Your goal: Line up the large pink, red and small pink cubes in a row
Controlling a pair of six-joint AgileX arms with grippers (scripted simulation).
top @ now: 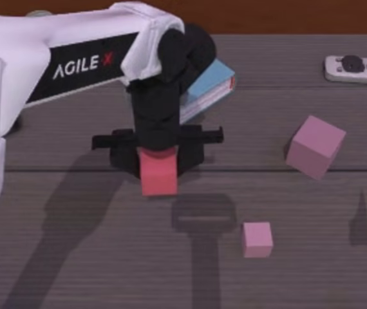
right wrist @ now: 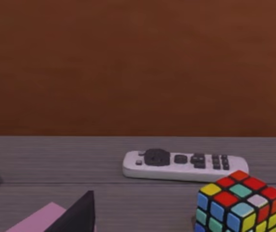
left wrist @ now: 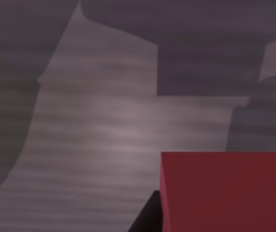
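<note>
Over the middle of the table: the left claw (top: 158, 161) is hanging from the AgileX arm that is reaching in from the left side.
Left claw state: its fingers are clamping the red cube (top: 158, 172) between them, the cube's lower half sticking out below the black body in the top view.
Red cube lift: it is hanging off the table (top: 74, 257), its shadow lying apart from it, below and to the right of the claw.
Left wrist view: the red cube (left wrist: 225, 191) is filling one corner, with bare tabletop (left wrist: 104, 135) and arm shadows behind it.
Large pink cube (top: 315, 146): it is sitting on the table well to the right of the left claw, turned at an angle to the table edges.
Small pink cube (top: 257, 239): it is resting on the table to the right of the left claw and nearer the front edge, apart from both other cubes.
Book (top: 206, 90): a blue-covered one is lying just behind the left claw, partly hidden by the wrist.
Remote (top: 356, 69): it is lying at the far right, well away from the left claw.
Right claw: I cannot tell its state; the right wrist view is showing a dark tip (right wrist: 77, 215), the remote (right wrist: 185, 165) and a colourful puzzle cube (right wrist: 237, 205).
</note>
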